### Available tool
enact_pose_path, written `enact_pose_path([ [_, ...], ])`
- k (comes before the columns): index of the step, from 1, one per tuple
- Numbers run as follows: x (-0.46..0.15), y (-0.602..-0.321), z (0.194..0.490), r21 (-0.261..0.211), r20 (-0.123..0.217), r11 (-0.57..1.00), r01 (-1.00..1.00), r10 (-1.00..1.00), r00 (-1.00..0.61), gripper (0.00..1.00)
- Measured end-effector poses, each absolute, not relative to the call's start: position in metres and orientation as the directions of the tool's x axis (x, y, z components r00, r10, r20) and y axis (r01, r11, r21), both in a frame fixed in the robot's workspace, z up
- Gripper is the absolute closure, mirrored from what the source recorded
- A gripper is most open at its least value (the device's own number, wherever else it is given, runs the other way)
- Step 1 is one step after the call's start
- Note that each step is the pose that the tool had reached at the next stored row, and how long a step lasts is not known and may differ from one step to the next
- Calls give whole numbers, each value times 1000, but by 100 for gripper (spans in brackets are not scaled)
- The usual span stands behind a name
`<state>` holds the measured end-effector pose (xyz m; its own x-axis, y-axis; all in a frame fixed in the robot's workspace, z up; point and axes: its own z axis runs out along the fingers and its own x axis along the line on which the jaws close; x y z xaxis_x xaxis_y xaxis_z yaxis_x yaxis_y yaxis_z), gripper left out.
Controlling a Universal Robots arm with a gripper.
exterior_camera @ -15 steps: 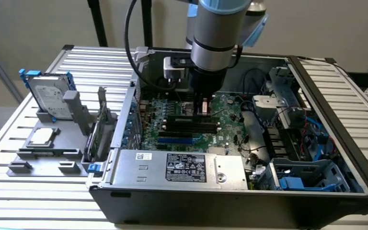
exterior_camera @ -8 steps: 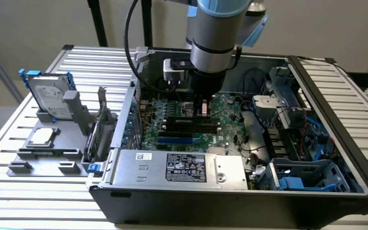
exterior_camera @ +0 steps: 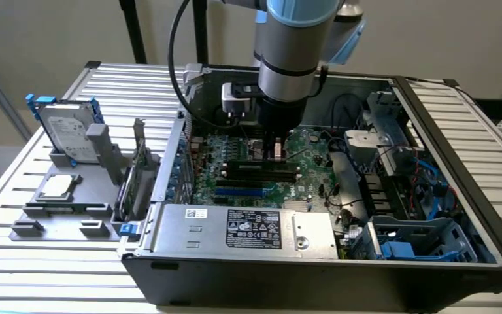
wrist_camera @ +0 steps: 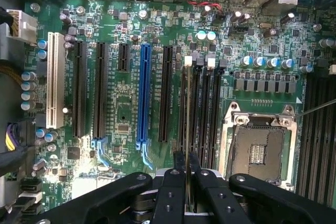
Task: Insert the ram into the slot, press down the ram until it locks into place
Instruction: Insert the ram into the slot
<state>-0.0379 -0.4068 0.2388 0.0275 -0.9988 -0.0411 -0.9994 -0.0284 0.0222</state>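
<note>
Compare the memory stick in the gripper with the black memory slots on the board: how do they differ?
The memory stick is held edge-on in the gripper; the black memory slots are fixed to the board. The stick is one thin strip; the slots are several, wider, with end clips. Both are long, narrow and run the same way.

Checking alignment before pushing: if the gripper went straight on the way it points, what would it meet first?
The ram in the gripper would land first on a black slot below, seemingly the row's outermost one; depth is unclear.
</note>
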Motion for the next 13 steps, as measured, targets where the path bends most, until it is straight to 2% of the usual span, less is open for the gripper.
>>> enact_pose_path([
  [13,-39,-407,234,16,-39,-25,-1000,-999,25,87],
])
